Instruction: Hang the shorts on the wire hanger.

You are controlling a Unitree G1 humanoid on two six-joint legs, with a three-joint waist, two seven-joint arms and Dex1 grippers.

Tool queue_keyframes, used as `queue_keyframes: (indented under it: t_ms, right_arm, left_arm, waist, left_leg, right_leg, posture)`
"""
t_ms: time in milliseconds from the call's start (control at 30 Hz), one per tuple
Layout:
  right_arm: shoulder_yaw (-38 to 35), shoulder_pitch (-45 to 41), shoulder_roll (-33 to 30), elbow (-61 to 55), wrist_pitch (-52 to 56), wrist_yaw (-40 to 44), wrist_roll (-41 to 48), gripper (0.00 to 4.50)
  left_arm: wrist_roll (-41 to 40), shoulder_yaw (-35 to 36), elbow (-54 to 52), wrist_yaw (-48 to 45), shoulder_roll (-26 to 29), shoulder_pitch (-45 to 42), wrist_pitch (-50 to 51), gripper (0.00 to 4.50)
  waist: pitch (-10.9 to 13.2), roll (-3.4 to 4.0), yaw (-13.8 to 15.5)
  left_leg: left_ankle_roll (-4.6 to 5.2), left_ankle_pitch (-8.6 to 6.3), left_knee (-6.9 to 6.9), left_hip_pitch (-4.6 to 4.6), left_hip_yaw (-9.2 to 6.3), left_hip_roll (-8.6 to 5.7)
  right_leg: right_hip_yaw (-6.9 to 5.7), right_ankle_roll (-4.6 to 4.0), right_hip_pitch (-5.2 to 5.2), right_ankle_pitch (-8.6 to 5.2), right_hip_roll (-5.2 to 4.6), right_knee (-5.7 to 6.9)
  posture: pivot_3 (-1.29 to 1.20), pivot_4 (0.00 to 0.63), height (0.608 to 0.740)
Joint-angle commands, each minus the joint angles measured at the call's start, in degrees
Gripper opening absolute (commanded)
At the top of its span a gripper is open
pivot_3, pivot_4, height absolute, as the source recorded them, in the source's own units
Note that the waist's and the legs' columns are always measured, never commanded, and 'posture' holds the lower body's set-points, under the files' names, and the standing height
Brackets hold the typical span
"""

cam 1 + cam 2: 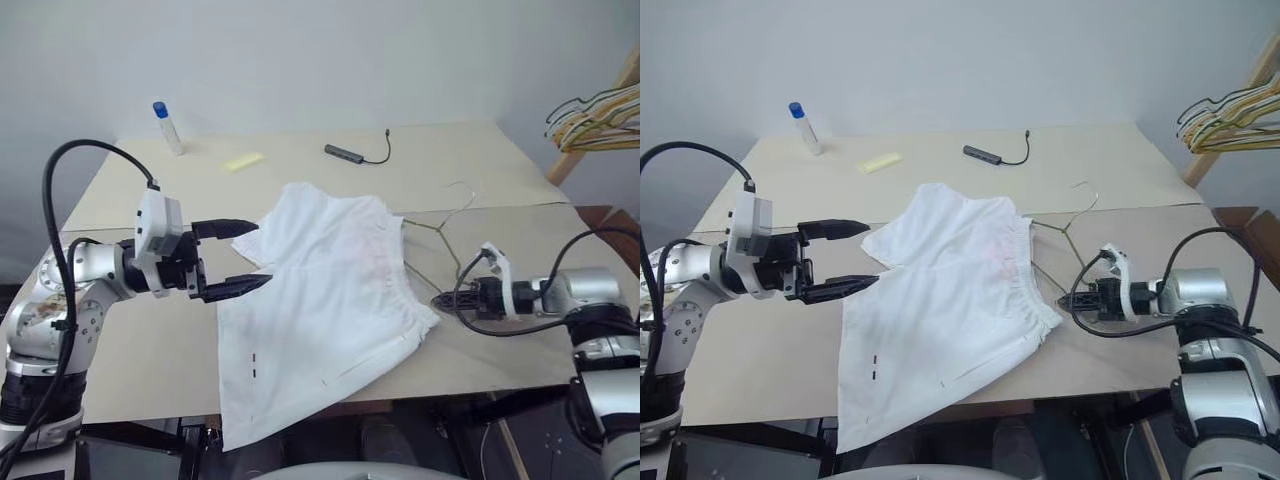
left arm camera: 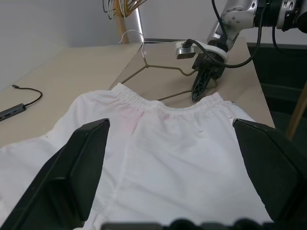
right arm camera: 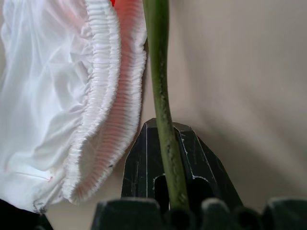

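Shorts (image 1: 320, 300) lie flat on the surface, waistband facing the right claw (image 1: 441, 300), which pinches the hanger (image 1: 440, 232) wire just beside it; left claw (image 1: 240, 258) gapes empty over the legs.

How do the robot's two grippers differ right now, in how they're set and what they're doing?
The left gripper is wide open and holds nothing; the right gripper is shut on the wire hanger. The left gripper hovers at the leg side of the shorts; the right gripper sits low on the table beside their waistband. Both have two black fingers and point toward the shorts.
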Motion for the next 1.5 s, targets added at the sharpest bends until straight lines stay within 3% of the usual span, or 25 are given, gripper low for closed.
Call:
queue_keyframes:
  t_ms: [33,300,500,767,900,1000,1100,1500]
  right_arm:
    - [-3.4,1.3,-2.9,-10.4,-4.3,-2.3,-0.5,0.00]
    - [-2.5,2.7,-4.2,-34.9,-14.3,-11.8,-6.7,0.00]
    - [4.4,2.9,-8.6,-47.8,-22.0,-10.5,-14.6,0.00]
    - [7.8,-0.4,-8.4,-53.6,-17.6,-5.7,-13.2,0.00]
    - [10.0,-3.4,-8.1,-53.4,-16.0,-3.2,-13.2,0.00]
    - [10.7,-5.0,-7.8,-53.0,-14.3,-2.1,-12.7,0.00]
    - [10.7,-6.0,-7.6,-53.6,-12.1,-1.3,-11.8,0.00]
    - [9.9,-9.3,-7.0,-53.8,-3.5,-0.5,-7.3,0.00]
  left_arm:
    - [0.9,-0.1,1.8,-0.4,0.1,-2.7,-2.3,4.46]
    - [6.8,-4.6,14.2,-3.4,-1.9,-14.0,-9.6,4.46]
    - [12.6,-7.1,27.8,-6.9,-2.6,-25.9,-18.6,4.46]
    - [18.0,-12.9,36.8,-16.6,-4.1,-32.7,-28.3,4.46]
    - [23.7,-18.4,42.6,-21.0,-6.7,-35.5,-37.1,4.46]
    - [30.3,-22.0,47.2,-19.0,-7.7,-37.5,-43.5,4.46]
    - [37.1,-25.1,52.8,-15.7,-8.0,-39.1,-50.9,3.90]
    - [36.4,-24.6,54.3,-15.5,-10.0,-38.6,-50.0,0.01]
  waist:
    - [0.0,0.02,0.1]
    - [0.0,0.02,-0.5]
    - [0.0,0.01,-1.7]
    - [0.0,0.01,-4.7]
    - [0.0,0.01,-5.6]
    - [0.0,0.01,-6.3]
    - [0.0,0.01,-6.9]
    - [0.0,0.01,-7.9]
  left_leg:
    - [0.00,0.00,0.00,0.00,0.00,0.00]
    - [-0.01,0.01,0.00,-0.12,0.04,0.01]
    - [-0.05,0.03,0.01,-0.46,-0.01,0.00]
    - [-0.05,0.03,0.01,-0.44,-0.06,0.00]
    - [-0.04,0.03,0.01,-0.44,-0.09,0.01]
    - [-0.04,0.03,0.01,-0.47,-0.12,0.02]
    - [-0.04,0.03,0.01,-0.47,-0.13,0.02]
    - [-0.03,0.04,0.01,-0.77,-0.19,0.01]
  right_leg:
    - [0.00,0.00,-0.01,0.00,0.00,0.01]
    - [0.00,0.00,-0.13,0.00,0.02,0.01]
    - [-0.05,0.00,-0.39,0.01,0.00,0.00]
    - [-0.07,0.00,-0.36,0.01,-0.03,0.02]
    - [-0.08,0.00,-0.35,0.01,-0.02,0.04]
    - [-0.09,0.01,-0.36,0.00,-0.03,0.02]
    - [-0.09,0.02,-0.37,0.00,-0.07,0.04]
    - [-0.09,0.05,-0.72,-0.01,-0.15,0.16]
  posture:
    - [-0.08,0.000,0.740]
    - [-0.16,0.000,0.740]
    - [-0.20,0.000,0.740]
    - [-0.21,0.000,0.740]
    - [-0.22,0.000,0.740]
    - [-0.22,0.000,0.740]
    - [-0.22,0.000,0.740]
    - [-0.22,0.000,0.740]
